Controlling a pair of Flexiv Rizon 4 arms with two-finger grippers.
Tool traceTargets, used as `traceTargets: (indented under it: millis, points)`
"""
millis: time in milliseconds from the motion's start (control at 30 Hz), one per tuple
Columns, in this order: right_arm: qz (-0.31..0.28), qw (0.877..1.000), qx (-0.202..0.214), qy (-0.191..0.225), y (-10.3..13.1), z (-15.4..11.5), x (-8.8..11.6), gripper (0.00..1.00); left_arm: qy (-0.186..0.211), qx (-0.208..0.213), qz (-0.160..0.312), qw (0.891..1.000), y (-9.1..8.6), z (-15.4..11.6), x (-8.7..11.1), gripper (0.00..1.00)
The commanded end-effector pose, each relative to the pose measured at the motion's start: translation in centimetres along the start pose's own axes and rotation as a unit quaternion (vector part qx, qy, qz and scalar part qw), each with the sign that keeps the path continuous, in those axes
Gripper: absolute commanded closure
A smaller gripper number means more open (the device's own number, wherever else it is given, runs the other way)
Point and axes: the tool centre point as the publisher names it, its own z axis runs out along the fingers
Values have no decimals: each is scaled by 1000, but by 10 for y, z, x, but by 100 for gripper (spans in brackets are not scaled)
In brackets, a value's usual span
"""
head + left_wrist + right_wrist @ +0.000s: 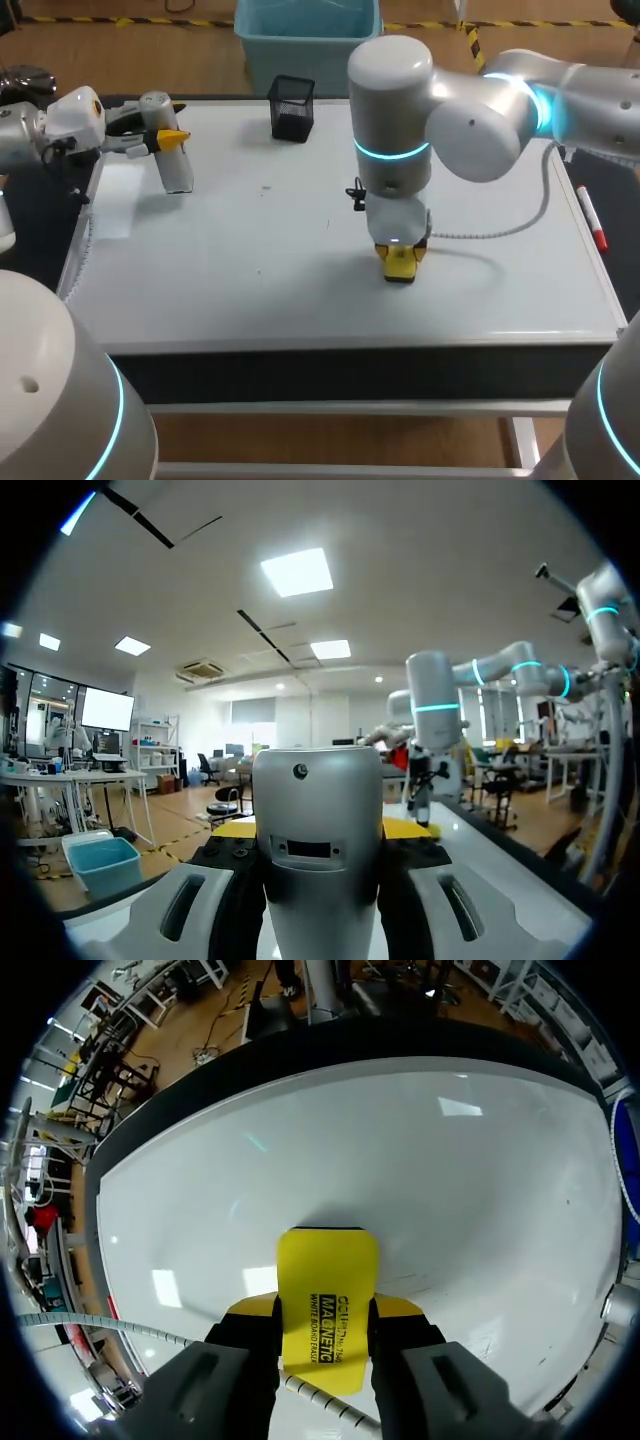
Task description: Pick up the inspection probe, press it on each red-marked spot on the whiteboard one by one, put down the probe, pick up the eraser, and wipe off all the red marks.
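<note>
at whiteboard [250, 220]: 2 claws [400, 262] [165, 140], 1 eraser [328, 1285], 1 probe [320, 840]

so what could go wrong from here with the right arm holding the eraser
1. The coiled cable hangs from the right arm above the whiteboard; a wipe could snag it.
2. The right gripper pinches only the eraser's sides, so hard pressing might tilt it.
3. The left gripper holds the probe at the board's far-left corner; a wide sweep there risks a bump.
</note>
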Motion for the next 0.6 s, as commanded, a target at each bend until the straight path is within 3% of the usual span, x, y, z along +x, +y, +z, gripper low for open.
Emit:
traceTargets:
  millis: [33, 300, 433, 600]
  points:
    - [2, 1000, 5, -6, -2, 1, 13, 100, 0, 0, 0, 1000, -1, 0, 0, 100]
    - [-3, 1000, 2, -15, -8, -9, 25, 100, 0, 0, 0, 1000, -1, 0, 0, 100]
    - [-47, 998, -13, -34, -10, -24, 33, 100, 0, 0, 0, 1000, -1, 0, 0, 100]
    - [-51, 998, -7, -46, -19, -44, 50, 100, 0, 0, 0, 1000, -1, 0, 0, 100]
